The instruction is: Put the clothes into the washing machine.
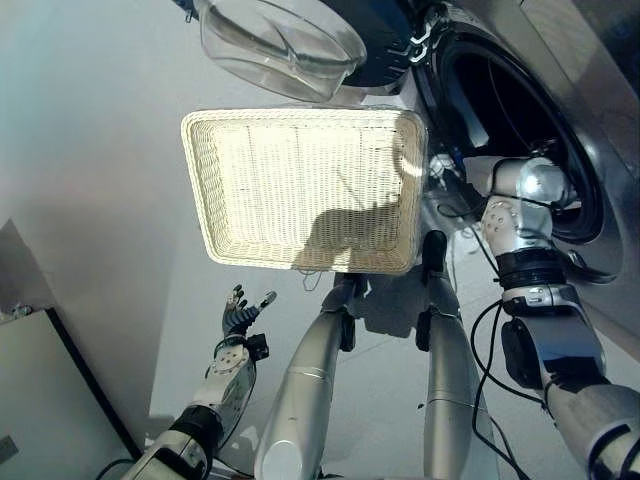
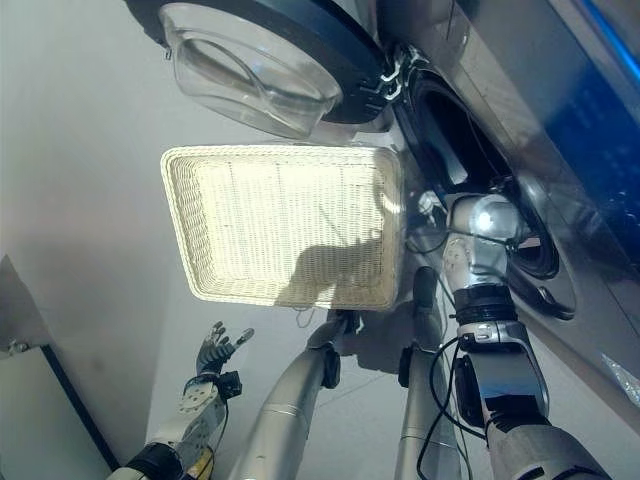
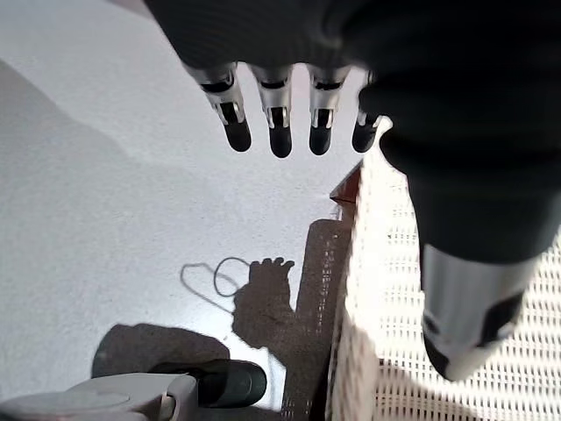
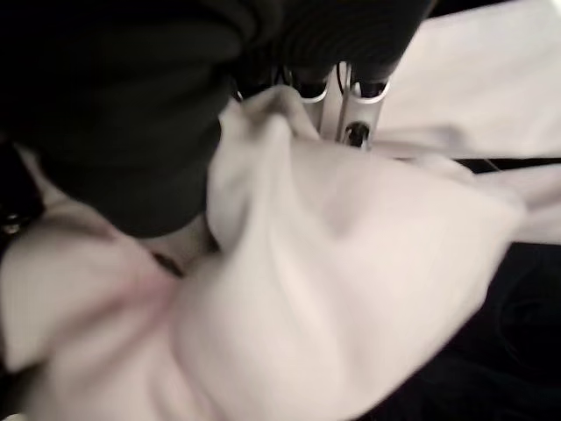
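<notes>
The left robot hand (image 1: 237, 312) hung low on the left, over the floor (image 1: 100, 150), and touched nothing. Its fingers (image 3: 279, 132) were straight and spread, so it was open and empty.

Next to it, in the middle, sat the basket (image 1: 305, 190). It was a pale woven one, and it looked empty inside. Above it swung the washer door (image 1: 280, 40), wide open, with its round clear window.

On the right was the washer (image 2: 560, 120). The right arm reached into its dark round opening, and the right robot hand (image 4: 131, 114) was inside. In the right wrist view a white cloth (image 4: 351, 281) lay bunched up right against that hand. The fingers seemed to curl into the folds, but the hand was partly open and opening. The cloth was in the drum, not in the basket.

The cloth looked soft, light and floppy. It would not break. It would sag and fold, and it could slip or catch on the rim of the opening. A good place to hold it would be a thick bunch of folds, not a thin edge. Letting go deep inside would likely keep it from hanging out.
</notes>
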`<state>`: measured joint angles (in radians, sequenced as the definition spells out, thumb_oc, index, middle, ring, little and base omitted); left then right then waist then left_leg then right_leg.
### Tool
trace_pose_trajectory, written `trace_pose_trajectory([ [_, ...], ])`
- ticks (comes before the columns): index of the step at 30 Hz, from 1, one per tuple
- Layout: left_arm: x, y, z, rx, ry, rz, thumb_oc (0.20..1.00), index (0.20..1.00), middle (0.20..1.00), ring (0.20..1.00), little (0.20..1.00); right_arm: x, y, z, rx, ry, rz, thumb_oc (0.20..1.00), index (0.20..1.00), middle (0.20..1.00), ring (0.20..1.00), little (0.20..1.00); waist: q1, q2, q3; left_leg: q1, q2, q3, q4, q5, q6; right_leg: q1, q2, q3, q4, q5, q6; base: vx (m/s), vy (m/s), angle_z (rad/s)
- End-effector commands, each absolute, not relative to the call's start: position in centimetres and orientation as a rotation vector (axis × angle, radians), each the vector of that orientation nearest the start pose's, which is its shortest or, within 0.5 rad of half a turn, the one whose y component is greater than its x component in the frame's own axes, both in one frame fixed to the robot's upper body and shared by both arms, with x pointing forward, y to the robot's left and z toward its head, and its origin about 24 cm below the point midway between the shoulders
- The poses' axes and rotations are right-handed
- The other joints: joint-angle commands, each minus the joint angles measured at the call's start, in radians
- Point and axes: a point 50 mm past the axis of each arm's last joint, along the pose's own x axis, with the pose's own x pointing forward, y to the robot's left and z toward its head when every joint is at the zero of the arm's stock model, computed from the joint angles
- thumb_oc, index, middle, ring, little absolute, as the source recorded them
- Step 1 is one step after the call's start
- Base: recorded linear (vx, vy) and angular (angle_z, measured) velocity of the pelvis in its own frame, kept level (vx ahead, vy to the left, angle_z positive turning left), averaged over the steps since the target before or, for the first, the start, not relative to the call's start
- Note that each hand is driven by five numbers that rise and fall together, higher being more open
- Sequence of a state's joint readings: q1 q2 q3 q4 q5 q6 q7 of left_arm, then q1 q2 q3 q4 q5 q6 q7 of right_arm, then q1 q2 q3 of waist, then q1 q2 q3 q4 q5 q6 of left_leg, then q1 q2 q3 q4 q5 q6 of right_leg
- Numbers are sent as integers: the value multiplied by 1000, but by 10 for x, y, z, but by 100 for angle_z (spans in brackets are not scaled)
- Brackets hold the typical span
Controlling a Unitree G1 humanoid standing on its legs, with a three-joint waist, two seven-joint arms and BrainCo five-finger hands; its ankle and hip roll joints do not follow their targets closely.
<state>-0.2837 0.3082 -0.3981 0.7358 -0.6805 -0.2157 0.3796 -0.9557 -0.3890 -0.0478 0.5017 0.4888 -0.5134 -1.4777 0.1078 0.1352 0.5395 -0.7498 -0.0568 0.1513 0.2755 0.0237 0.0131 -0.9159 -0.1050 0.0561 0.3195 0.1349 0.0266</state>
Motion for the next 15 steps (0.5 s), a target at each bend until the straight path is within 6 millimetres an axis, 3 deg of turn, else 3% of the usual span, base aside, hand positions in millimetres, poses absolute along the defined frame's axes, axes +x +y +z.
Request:
trace_pose_trajectory([
  [1, 262, 193, -51, -133, 384, 334, 1000, 1000, 1000, 1000, 1000, 217, -269, 383, 1026, -1783, -840, 1000, 1000, 1000, 1000, 1000, -138, 130, -20, 63, 14, -61, -22, 33, -88, 79, 50, -88, 181, -237, 9, 0, 0, 0],
  [3, 268, 182, -48, -132, 372, 303, 1000, 1000, 1000, 1000, 1000, 266, -296, 357, 1424, -1356, -625, 1000, 1000, 1000, 1000, 1000, -129, 141, -20, 62, 11, -54, -29, 36, -88, 82, 48, -92, 175, -239, 6, -7, -43, 6],
  [4, 270, 181, -47, -128, 368, 300, 1000, 1000, 1000, 1000, 1000, 283, -306, 347, 1526, -1249, -541, 1000, 1000, 1000, 1000, 1000, -128, 140, -20, 63, 10, -53, -34, 38, -87, 84, 49, -94, 170, -238, 5, -16, -48, 13],
  [6, 273, 178, -44, -125, 357, 293, 1000, 1000, 1000, 1000, 1000, 314, -304, 332, 1670, -1050, -367, 1000, 1000, 1000, 1000, 1000, -122, 140, -20, 52, 16, -49, -46, 52, -83, 77, 53, -99, 155, -219, 3, -23, -58, 17],
  [10, 273, 176, -43, -115, 358, 294, 1000, 1000, 1000, 1000, 1000, 335, -285, 321, 1660, -913, -229, 1000, 1000, 1000, 1000, 1000, -115, 131, -20, 52, 21, -48, -52, 47, -82, 77, 56, -106, 156, -224, 5, -9, -52, 13],
  [15, 275, 175, -44, -119, 364, 305, 1000, 1000, 1000, 1000, 1000, 344, -283, 307, 1544, -905, -213, 1000, 1000, 1000, 1000, 1000, -113, 125, -20, 53, 20, -49, -70, 55, -82, 80, 62, -111, 142, -217, 6, -11, -6, 1],
])
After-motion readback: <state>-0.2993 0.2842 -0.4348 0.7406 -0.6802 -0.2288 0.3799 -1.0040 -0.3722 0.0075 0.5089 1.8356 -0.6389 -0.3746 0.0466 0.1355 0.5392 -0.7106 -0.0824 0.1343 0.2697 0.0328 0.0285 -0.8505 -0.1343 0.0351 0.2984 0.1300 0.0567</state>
